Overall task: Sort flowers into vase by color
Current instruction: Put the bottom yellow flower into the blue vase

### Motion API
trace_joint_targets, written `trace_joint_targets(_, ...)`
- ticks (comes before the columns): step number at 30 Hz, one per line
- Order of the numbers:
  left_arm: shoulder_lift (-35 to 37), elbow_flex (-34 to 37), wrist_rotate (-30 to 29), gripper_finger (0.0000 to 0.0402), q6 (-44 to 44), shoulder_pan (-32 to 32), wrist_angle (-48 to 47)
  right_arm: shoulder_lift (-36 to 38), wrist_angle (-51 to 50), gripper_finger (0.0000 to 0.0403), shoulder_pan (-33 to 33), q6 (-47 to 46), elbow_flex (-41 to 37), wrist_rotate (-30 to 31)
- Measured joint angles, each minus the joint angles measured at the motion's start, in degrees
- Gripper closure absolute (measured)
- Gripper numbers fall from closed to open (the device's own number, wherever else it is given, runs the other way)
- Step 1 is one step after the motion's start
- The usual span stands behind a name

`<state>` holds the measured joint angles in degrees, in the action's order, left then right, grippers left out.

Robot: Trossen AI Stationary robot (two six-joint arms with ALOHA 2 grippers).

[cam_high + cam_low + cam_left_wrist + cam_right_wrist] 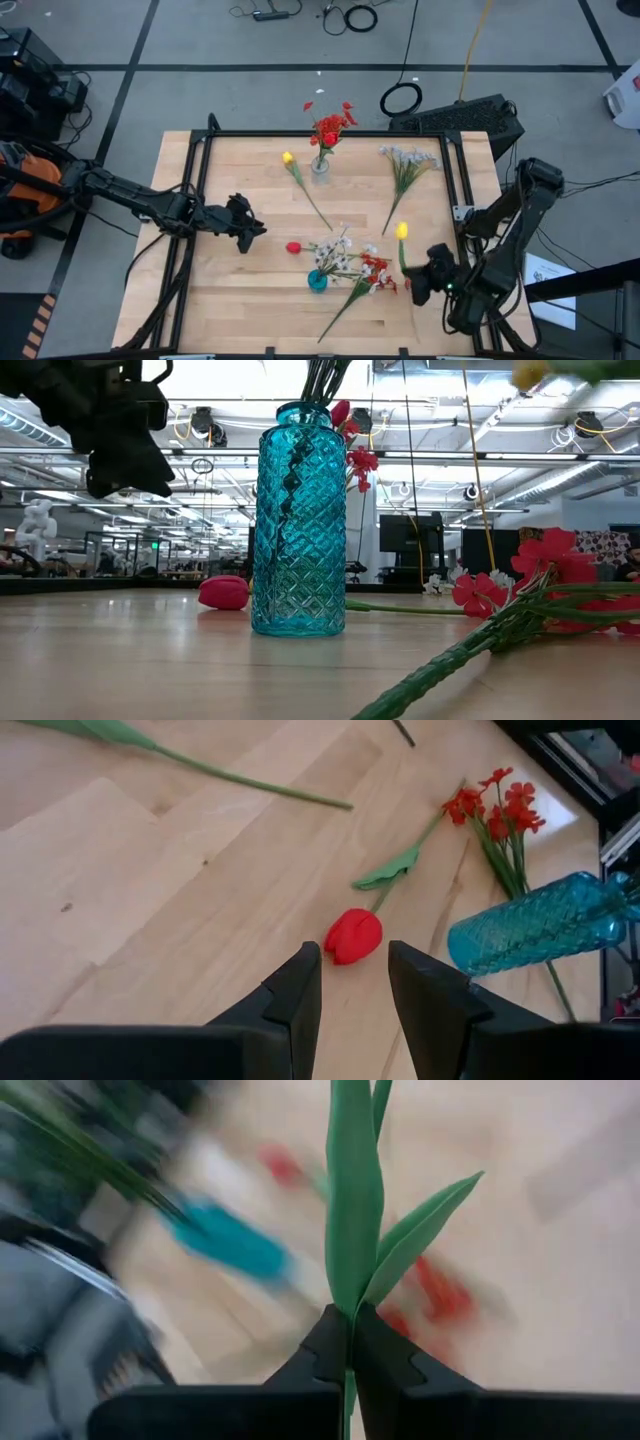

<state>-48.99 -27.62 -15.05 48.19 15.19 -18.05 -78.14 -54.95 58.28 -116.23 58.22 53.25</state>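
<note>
Between right claw (350,1342) fingers, yellow tulip (401,231) stem

The right gripper (352,1342) has its jaws pinched on a green-leaved flower stem (354,1230); at ten o'clock, a blurred teal vase (228,1242).

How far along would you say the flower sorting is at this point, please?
Done: red flowers stand in the clear vase; white sprays in the teal vase. In hand: the right gripper is shut on a yellow tulip. Left: red tulip before the left gripper, second yellow tulip, white bunch, red spray.
</note>
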Motion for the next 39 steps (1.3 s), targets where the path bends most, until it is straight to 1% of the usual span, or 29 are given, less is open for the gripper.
trace_joint_targets(1, 0.0, 0.0, 0.0, 0.0279, -0.9, 0.0, 0.0, 0.8, 0.5, 0.0402, 0.0, 3.3, 0.0, 4.0)
trace_joint_targets(2, 0.0, 0.0, 0.0, 0.0279, -1.8, 0.0, 0.0, 1.4, 0.8, 0.0402, -0.1, 6.3, 0.0, 6.6)
trace_joint_targets(3, 0.0, 0.0, 0.0, 0.0279, -2.4, 0.0, -0.1, 1.9, 1.2, 0.0402, -0.3, 9.4, 0.0, 6.8)
trace_joint_targets(5, 0.0, 0.0, 0.0, 0.0279, -3.7, 0.0, -0.1, 2.9, 2.8, 0.0402, -1.3, 13.0, 0.0, 3.1)
trace_joint_targets(7, 0.0, 0.0, 0.0, 0.0279, -3.9, 0.0, -0.1, 3.7, 4.0, 0.0402, -2.2, 12.9, 0.0, -1.6)
trace_joint_targets(8, 0.0, 0.0, 0.0, 0.0279, -3.9, 0.0, -0.1, 3.7, 4.7, 0.0402, -2.5, 12.3, 0.0, -2.3)
trace_joint_targets(10, 0.0, 0.0, 0.0, 0.0279, -4.0, 0.0, -0.1, 3.7, 6.7, 0.0402, -2.4, 13.3, 0.0, -0.7)
trace_joint_targets(12, 0.0, 0.0, 0.0, 0.0279, -4.1, 0.0, -0.1, 3.7, 10.7, 0.0403, -2.2, 19.1, 0.0, 2.9)
trace_joint_targets(16, 0.0, 0.0, 0.0, 0.0279, -4.1, 0.0, -0.1, 3.7, 23.0, 0.0403, -1.9, 36.6, 0.0, 10.4)
trace_joint_targets(18, 0.0, 0.0, 0.0, 0.0279, -4.6, -0.1, -0.1, 3.7, 30.8, 0.0403, -1.9, 47.3, 0.0, 12.5)
trace_joint_targets(22, 0.0, 0.0, 0.0, 0.0279, -5.3, -0.1, -0.1, 3.7, 46.5, 0.0403, -1.9, 67.7, 0.0, 14.7)
trace_joint_targets(27, 0.0, 0.0, -0.1, 0.0279, -5.2, -0.1, -0.1, 3.7, 64.1, 0.0402, -1.9, 86.8, 0.0, 14.2)
trace_joint_targets(30, 0.0, 0.0, -0.1, 0.0279, -5.5, -0.1, 0.0, 2.9, 73.0, 0.0402, -1.9, 95.9, 0.1, 13.9)
trace_joint_targets(32, 0.0, 0.0, -0.1, 0.0279, -5.5, -0.1, 0.0, 2.0, 77.6, 0.0402, -2.2, 100.2, 0.1, 13.0)
trace_joint_targets(39, 0.0, 0.0, -0.1, 0.0279, -5.6, -0.1, 0.0, -4.6, 93.1, 0.0402, -5.6, 108.5, 0.1, 7.3)
